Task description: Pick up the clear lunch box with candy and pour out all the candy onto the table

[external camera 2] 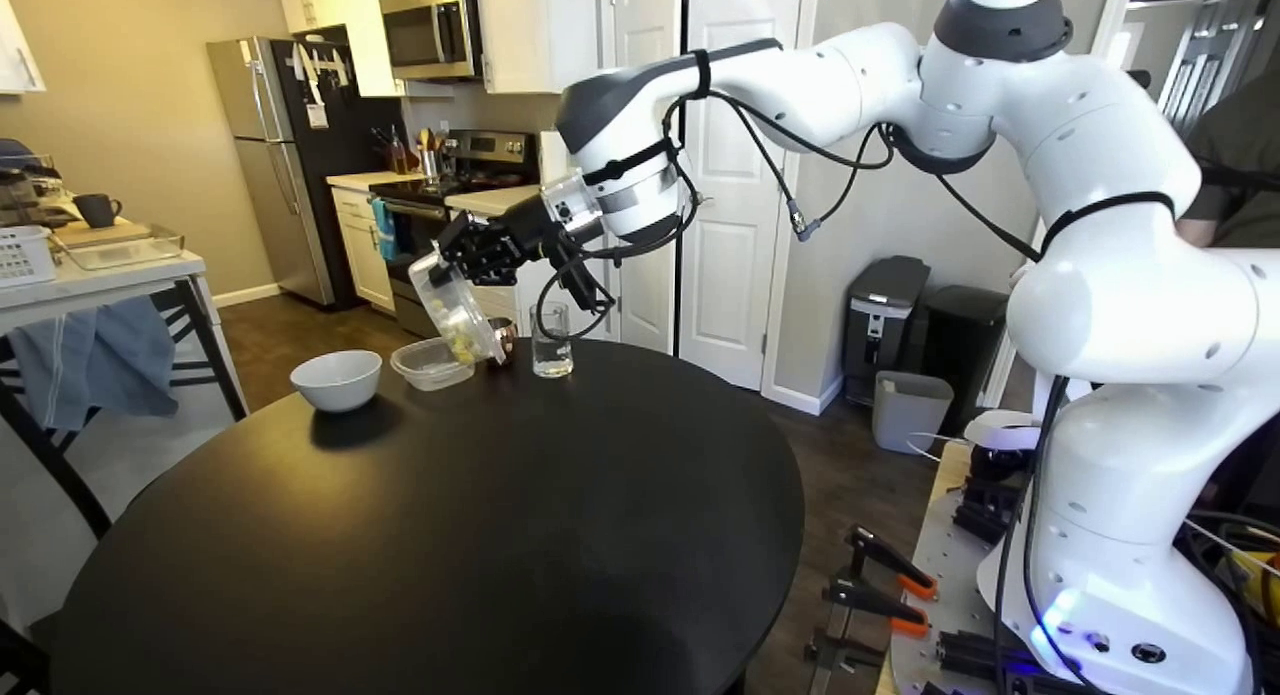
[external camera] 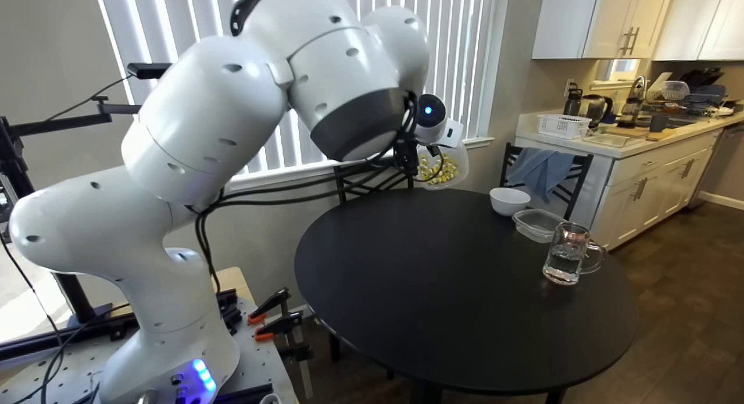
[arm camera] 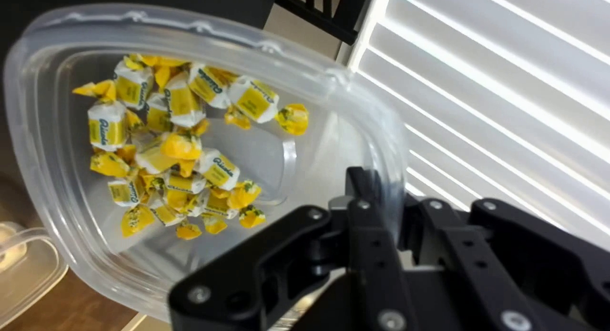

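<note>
The clear lunch box [arm camera: 312, 147] is in the air, steeply tilted; it shows in both exterior views [external camera: 460, 158] [external camera 2: 440, 293]. The candy [arm camera: 176, 150], yellow and white wrapped pieces, lies inside it. In an exterior view the candy [external camera 2: 462, 341] is gathered toward the box's lower end. My gripper [arm camera: 388, 197] is shut on one rim of the box, with the rim between the two fingers. In an exterior view the gripper [external camera 2: 458, 260] holds the box by its upper end. The black table [external camera: 430, 293] is below, and no candy shows on it.
A white bowl [external camera: 510, 201], a second see-through container [external camera: 536, 225] and a glass mug with clear liquid [external camera: 562, 258] stand near the table's edge. A copper-coloured cup [external camera 2: 503, 337] stands by the glass. A window with blinds [external camera: 447, 61] and chairs are beyond the table.
</note>
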